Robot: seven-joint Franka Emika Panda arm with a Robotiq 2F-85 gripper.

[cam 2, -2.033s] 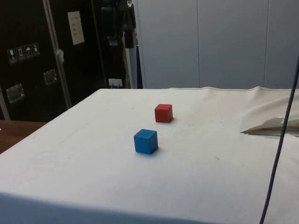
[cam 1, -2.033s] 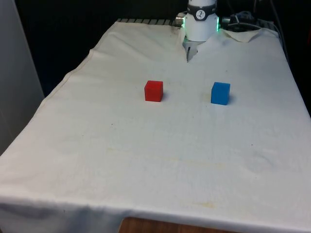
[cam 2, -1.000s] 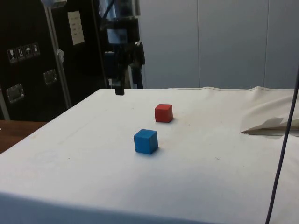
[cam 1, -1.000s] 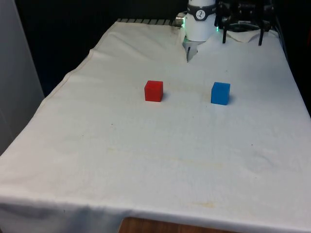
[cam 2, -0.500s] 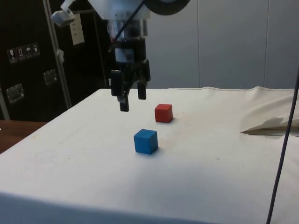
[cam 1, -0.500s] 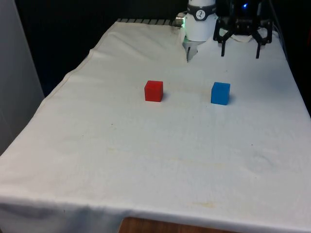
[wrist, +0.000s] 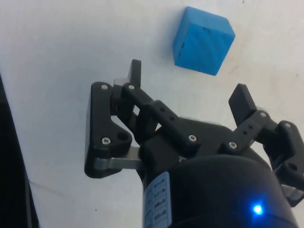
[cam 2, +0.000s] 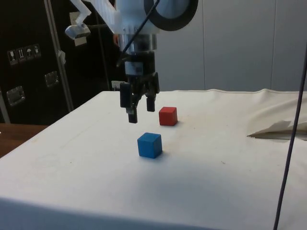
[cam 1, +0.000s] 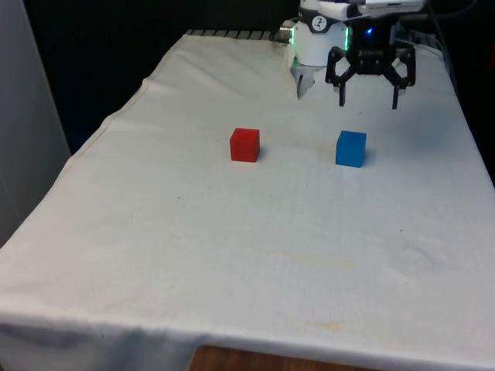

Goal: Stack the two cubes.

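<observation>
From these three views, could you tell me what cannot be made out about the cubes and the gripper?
- Red cube: its far faces and underside are turned away in the front and side views.
- Blue cube: its underside rests on the white cloth; the faces turned from each camera are hidden.
- Gripper: open above the cloth; from the wrist view its own body covers the cloth beneath it.

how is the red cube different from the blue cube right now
The red cube is red and sits toward the front view's left; the blue cube is blue and sits toward its right. The open claw hovers near the blue cube, well away from the red. Both rest on the white cloth, apart.
</observation>
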